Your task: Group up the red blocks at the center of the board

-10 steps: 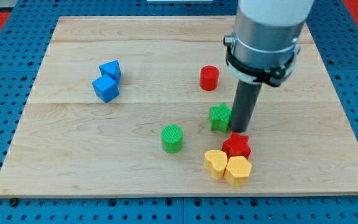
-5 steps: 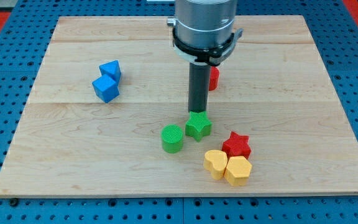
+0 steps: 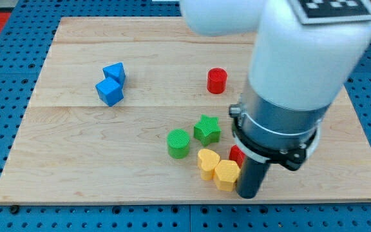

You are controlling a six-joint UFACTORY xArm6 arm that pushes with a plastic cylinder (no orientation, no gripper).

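A red cylinder [image 3: 217,80] stands right of the board's centre, toward the view's top. A red star block [image 3: 236,154] lies lower right of centre, mostly hidden behind the arm. My tip [image 3: 247,195] is near the board's bottom edge, just right of the yellow blocks and below the red star. It seems to touch the right yellow block [image 3: 227,175].
A green star [image 3: 207,129] and a green cylinder [image 3: 178,143] sit side by side near the centre. A yellow heart [image 3: 207,162] adjoins the other yellow block. Two blue blocks [image 3: 111,84] lie at upper left. The wooden board's [image 3: 76,148] bottom edge is close below my tip.
My tip went from above the green star to the bottom right, beside the yellow blocks. The two yellow blocks have slid left. The red star is now mostly hidden.
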